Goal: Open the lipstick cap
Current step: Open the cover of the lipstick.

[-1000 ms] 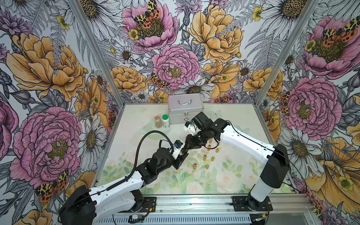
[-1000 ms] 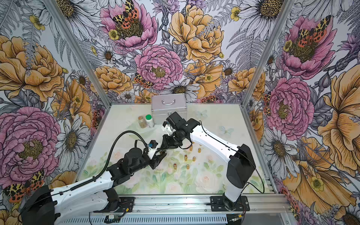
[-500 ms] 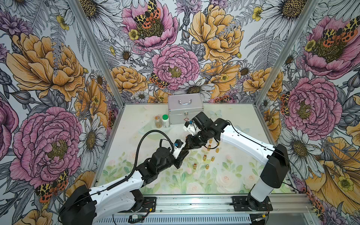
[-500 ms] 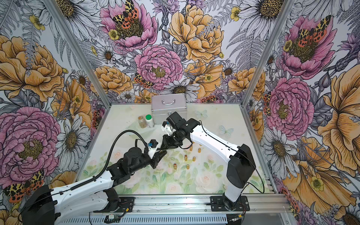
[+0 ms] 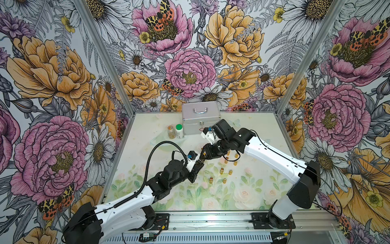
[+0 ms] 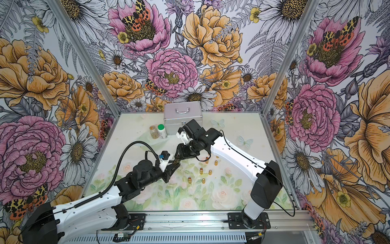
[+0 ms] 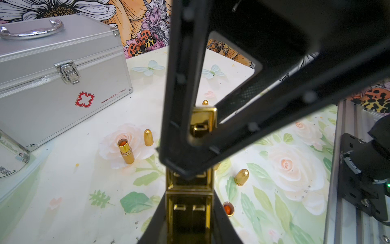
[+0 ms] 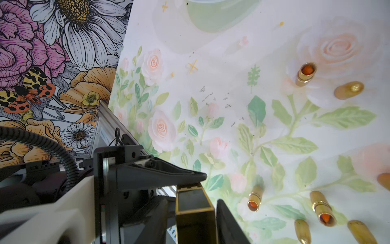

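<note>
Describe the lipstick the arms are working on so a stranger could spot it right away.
Start at the silver case at the back of the table and come forward to where the left hand and right hand meet. The lipstick is the gold tube between them, off the table; it is square-sided, while the other tubes below are round.

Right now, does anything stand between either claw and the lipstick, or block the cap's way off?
Nothing visible. The left claw grips one end of the lipstick, the right claw flanks the other, in midair; loose lipsticks lie on the table below.
</note>
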Action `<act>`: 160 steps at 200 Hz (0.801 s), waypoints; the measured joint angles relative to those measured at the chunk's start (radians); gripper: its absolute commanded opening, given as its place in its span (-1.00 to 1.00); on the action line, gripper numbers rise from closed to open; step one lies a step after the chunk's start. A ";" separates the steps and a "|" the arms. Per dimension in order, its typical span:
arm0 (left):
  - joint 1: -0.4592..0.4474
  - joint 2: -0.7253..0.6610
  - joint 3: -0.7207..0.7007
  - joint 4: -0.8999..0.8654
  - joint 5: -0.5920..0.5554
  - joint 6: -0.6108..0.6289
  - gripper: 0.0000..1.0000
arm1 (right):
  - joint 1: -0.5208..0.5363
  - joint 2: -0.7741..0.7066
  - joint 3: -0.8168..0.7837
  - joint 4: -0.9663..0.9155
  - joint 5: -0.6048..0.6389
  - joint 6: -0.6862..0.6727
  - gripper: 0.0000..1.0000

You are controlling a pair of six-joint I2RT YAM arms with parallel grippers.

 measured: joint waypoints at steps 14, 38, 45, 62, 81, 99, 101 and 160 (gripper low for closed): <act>0.000 0.000 0.000 -0.003 0.000 0.000 -1.00 | 0.002 0.000 -0.012 0.015 -0.002 -0.004 -0.27; 0.000 0.000 0.000 -0.006 -0.003 -0.007 -1.00 | 0.003 0.000 -0.028 0.020 -0.002 -0.013 -0.34; 0.000 -0.001 0.000 -0.007 -0.004 -0.007 -1.00 | 0.003 0.000 -0.031 0.021 -0.002 -0.015 -0.36; 0.000 -0.002 0.000 -0.014 -0.012 -0.008 -1.00 | 0.003 0.000 -0.031 0.025 -0.002 -0.020 -0.43; 0.000 -0.004 0.000 -0.017 -0.017 -0.014 -1.00 | 0.003 0.000 -0.031 0.029 -0.003 -0.023 -0.50; 0.000 -0.007 0.000 -0.021 -0.019 -0.019 -1.00 | 0.003 0.000 -0.031 0.032 -0.004 -0.023 -0.52; 0.000 -0.008 0.000 -0.022 -0.019 -0.019 -1.00 | 0.003 0.000 -0.031 0.032 -0.003 -0.022 -0.53; -0.006 -0.027 -0.003 -0.021 -0.022 -0.034 -1.00 | 0.003 -0.014 -0.031 0.032 -0.004 -0.018 -0.55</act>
